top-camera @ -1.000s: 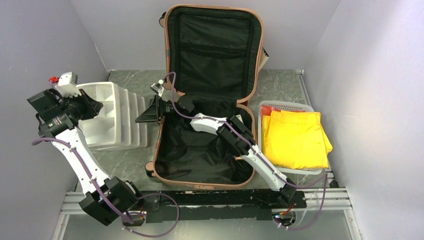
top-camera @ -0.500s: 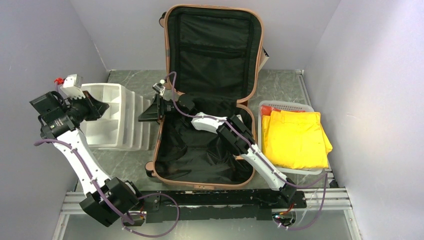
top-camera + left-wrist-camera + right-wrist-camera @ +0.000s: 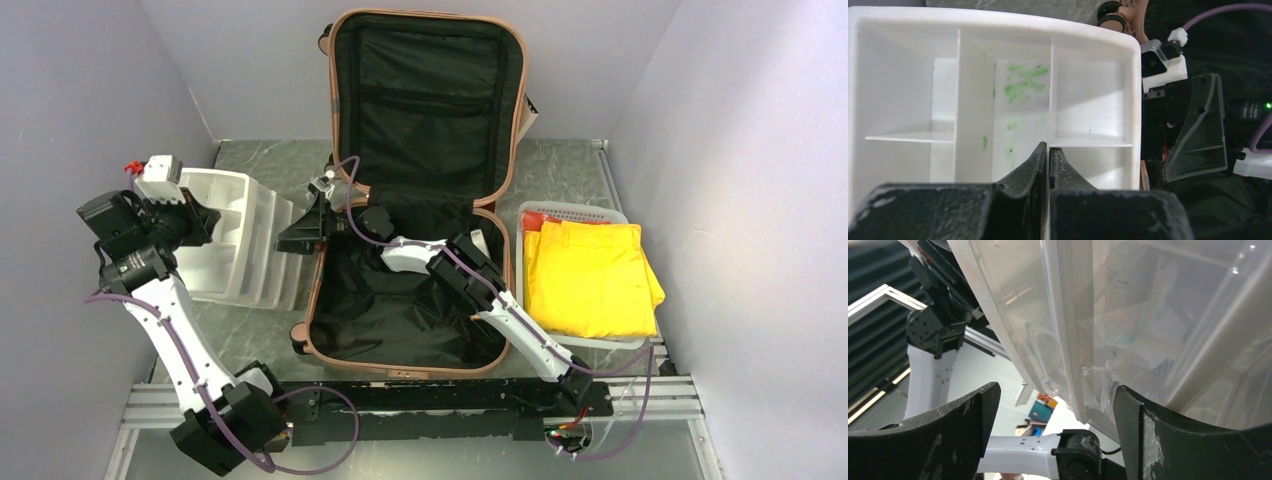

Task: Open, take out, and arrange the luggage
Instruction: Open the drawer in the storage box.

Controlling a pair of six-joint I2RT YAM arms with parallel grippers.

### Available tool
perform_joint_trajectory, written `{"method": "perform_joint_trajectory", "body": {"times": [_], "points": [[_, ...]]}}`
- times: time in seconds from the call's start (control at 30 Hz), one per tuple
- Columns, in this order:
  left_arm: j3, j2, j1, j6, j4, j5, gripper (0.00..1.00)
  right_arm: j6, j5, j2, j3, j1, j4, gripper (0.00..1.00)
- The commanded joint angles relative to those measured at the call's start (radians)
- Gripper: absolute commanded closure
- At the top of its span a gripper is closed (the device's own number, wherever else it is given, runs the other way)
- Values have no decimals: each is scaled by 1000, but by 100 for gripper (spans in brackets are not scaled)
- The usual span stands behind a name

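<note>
Luggage [image 3: 385, 315] lay open mid-table, its lid propped up toward 12 o'clock. A white tray [image 3: 240, 215] sat at its 9 o'clock and a basket [image 3: 575, 212] of yellow clothes [image 3: 590, 275] at 3. The left gripper [image 3: 1048, 150] was pressed closed over a tray divider. The right gripper [image 3: 1053, 395] stood wide apart around the tray's rim, clamping nothing. The hard shell probably handled stiff, bulky and slick, so its firm rim looked a better hold than the limp lining.

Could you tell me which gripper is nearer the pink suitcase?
Right. The right gripper is beside the suitcase, at its left rim; the left gripper is over the white tray.
</note>
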Motion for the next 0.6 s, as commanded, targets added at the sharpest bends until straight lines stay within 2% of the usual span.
{"method": "perform_joint_trajectory", "body": {"times": [0.0, 0.13, 0.57], "points": [[-9, -31, -9, 6, 100, -181, 95, 125, 72, -34, -39, 25, 265, 15], [-11, -17, -10, -1, 121, -249, 95, 157, 97, -30, -65, 25, 347, 16], [-5, 59, -44, 25, 169, -319, 95, 182, 98, -68, -102, -16, 420, 18]]}}
